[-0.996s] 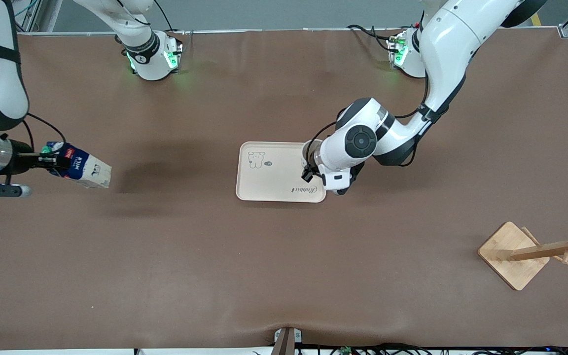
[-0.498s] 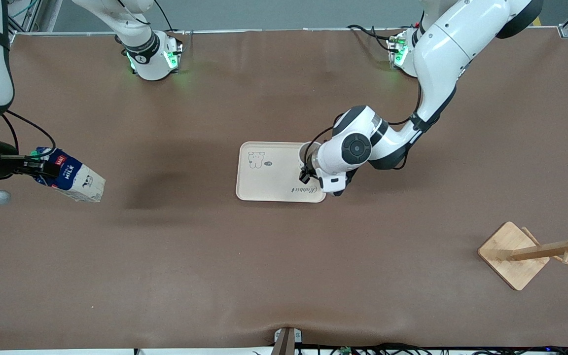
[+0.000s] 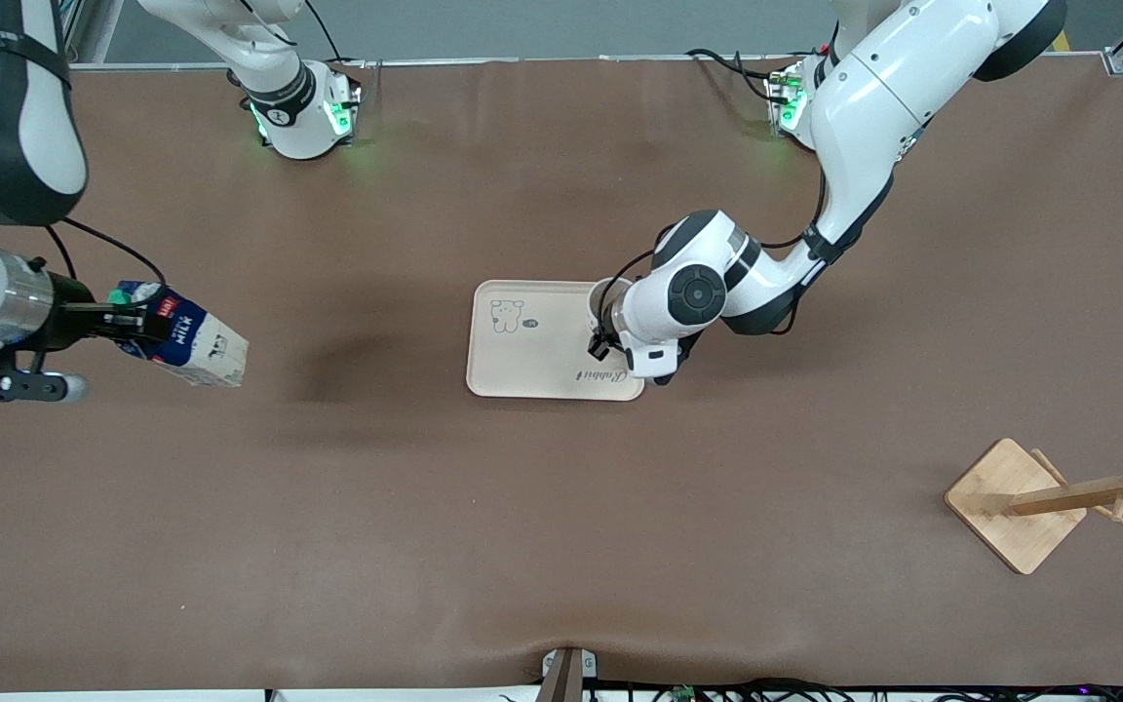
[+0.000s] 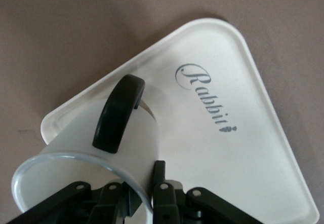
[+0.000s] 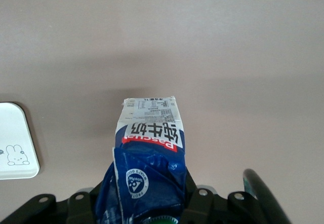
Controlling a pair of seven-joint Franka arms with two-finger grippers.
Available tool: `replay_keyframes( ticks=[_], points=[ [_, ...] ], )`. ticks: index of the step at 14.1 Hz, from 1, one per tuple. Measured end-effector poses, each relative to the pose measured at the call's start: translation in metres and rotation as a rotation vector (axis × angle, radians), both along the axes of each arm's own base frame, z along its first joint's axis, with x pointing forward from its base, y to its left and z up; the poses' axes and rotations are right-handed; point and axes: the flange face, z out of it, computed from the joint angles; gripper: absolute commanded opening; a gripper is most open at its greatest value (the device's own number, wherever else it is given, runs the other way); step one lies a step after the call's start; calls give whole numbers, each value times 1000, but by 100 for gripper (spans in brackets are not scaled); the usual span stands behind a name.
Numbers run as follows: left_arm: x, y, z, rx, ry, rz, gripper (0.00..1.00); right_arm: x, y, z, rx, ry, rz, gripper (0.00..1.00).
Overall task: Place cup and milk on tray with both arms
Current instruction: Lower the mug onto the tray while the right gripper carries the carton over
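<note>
The cream tray point(image 3: 534, 363) lies mid-table. My left gripper point(image 3: 606, 337) is over the tray's end toward the left arm. It is shut on the rim of the white cup point(image 3: 609, 291), one finger inside and one outside. The left wrist view shows the cup point(image 4: 76, 148) tilted with its black handle point(image 4: 119, 113) up over a corner of the tray point(image 4: 228, 153), held by the left gripper point(image 4: 147, 188); whether it touches the tray I cannot tell. My right gripper point(image 3: 119, 322) is shut on the top of the blue milk point(image 3: 187, 337), held tilted in the air over the table's right-arm end. The right wrist view shows the milk point(image 5: 149, 143) in the right gripper point(image 5: 147, 206).
A wooden rack point(image 3: 1015, 502) with pegs lies on its square base near the left arm's end, nearer the front camera than the tray. A tray corner with a bunny drawing point(image 5: 15, 145) shows in the right wrist view. Brown tabletop lies between milk and tray.
The right arm has swung the milk a little away from the tray and then back toward it. The left arm has lowered slightly over the tray with the cup.
</note>
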Motion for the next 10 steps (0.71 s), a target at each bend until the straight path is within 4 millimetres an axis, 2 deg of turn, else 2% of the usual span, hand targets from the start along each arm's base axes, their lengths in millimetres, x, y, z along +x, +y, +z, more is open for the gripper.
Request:
replay_keyframes(
  ticks=[1, 2, 3, 4, 7, 10],
  points=[
    [1, 2, -1, 4, 0, 4, 0, 0, 10, -3, 0, 5, 14, 0],
    [3, 4, -2, 6, 0, 6, 14, 0, 21, -5, 0, 9, 29, 0],
    [3, 4, -2, 6, 0, 8, 65, 0, 33, -7, -1, 12, 43, 0],
    [3, 4, -3, 7, 1, 8, 100, -1, 44, -7, -4, 14, 51, 0],
    [3, 5, -3, 8, 1, 10, 100, -6, 77, -7, -11, 18, 66, 0],
    [9, 4, 4, 0, -12, 31, 100, -17, 125, -14, -21, 45, 112, 0]
  ],
)
